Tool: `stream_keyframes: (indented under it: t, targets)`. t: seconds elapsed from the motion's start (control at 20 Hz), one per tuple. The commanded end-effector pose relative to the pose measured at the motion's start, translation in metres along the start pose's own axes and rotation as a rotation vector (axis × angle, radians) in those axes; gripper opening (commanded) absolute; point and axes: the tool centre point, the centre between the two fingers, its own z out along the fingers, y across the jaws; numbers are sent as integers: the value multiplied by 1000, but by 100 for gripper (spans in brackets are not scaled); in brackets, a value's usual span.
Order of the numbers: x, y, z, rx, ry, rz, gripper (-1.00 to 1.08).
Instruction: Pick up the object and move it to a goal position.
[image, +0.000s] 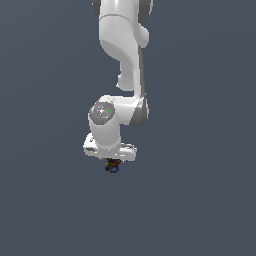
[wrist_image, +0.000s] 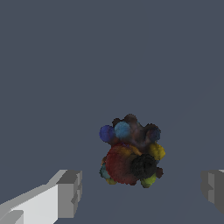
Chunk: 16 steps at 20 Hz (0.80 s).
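The object (wrist_image: 131, 153) is a small dark irregular lump with red, blue, yellow and green blobs. In the wrist view it lies on the grey surface between my two fingers (wrist_image: 70, 192), which stand wide apart and do not touch it. My gripper (wrist_image: 142, 192) is open. In the exterior view the white arm reaches straight down, and the gripper (image: 111, 159) sits right over the object (image: 112, 166), which peeks out just below the white hand. The fingertips are hard to make out in that view.
A plain dark grey surface (image: 200, 200) fills both views around the arm. No other objects or edges show.
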Motion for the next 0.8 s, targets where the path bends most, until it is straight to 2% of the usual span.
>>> stream_keyframes:
  t: [0.0, 0.35, 0.65, 0.7, 0.75]
  targets:
    - [0, 0, 6, 0, -1, 0, 100]
    - [-1, 0, 41, 0, 0, 1, 100]
    - [0, 1, 48, 0, 0, 2, 100]
    - [0, 1, 48, 0, 0, 2, -100]
    - [0, 1, 48, 0, 0, 2, -100]
